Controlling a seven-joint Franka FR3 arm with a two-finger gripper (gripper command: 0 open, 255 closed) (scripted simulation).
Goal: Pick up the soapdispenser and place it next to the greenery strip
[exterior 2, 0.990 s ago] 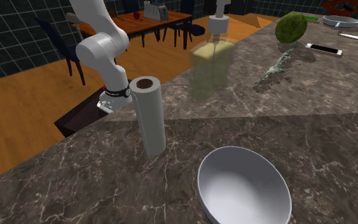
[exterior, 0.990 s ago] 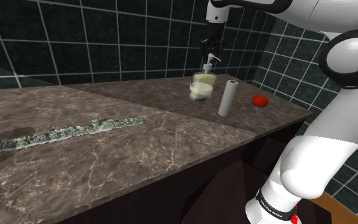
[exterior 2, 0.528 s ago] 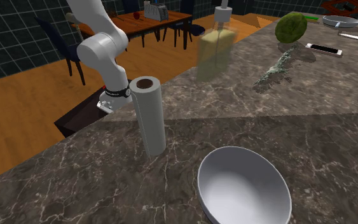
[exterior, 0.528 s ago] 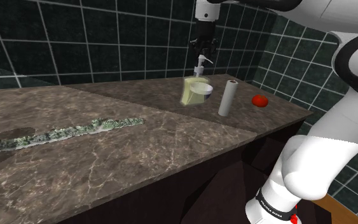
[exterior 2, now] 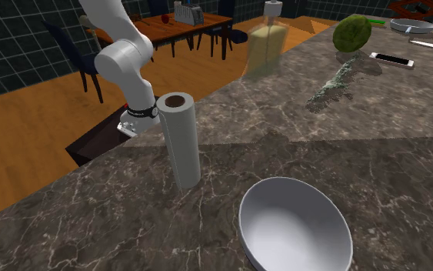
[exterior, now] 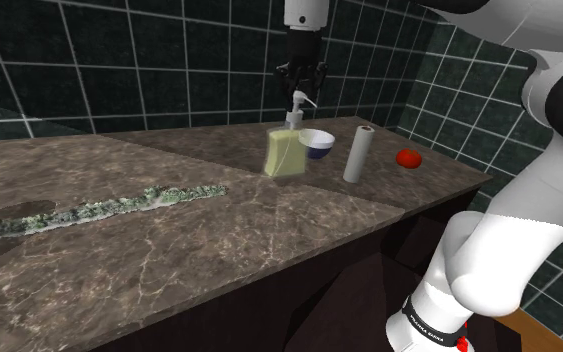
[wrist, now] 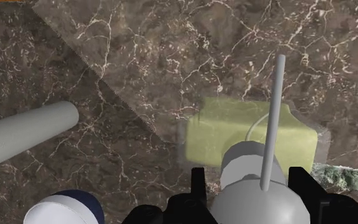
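Since the claw (exterior: 299,90) pinches the soap dispenser (exterior: 285,152) only by its pump head, best carry it slowly, upright, toward the greenery strip (exterior: 119,205), well apart from the bowl.

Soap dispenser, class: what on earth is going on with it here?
The robot's black pincer is shut on the pump top of the soap dispenser, holding the yellowish bottle just above the marble counter. It hangs between the bowl and the greenery strip, not yet set down beside the strip.
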